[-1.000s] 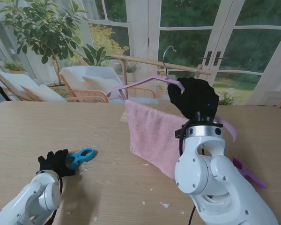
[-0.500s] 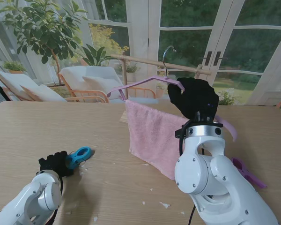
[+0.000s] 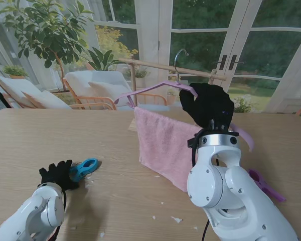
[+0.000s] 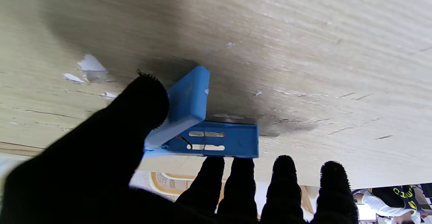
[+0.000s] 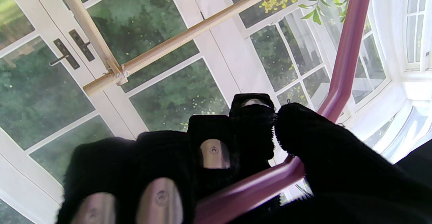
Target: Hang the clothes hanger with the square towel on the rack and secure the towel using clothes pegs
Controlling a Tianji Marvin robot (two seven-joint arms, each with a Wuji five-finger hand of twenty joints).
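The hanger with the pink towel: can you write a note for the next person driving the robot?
Right hand: shut on the pink hanger, held up by the wooden rack; whether its hook rests on the rail is unclear.
Left hand: fingers on the blue peg, which lies on the table, not lifted.
Pink towel drapes over the hanger.
Purple peg lies by the right arm.
Left: confirm hanging, clip both pegs.
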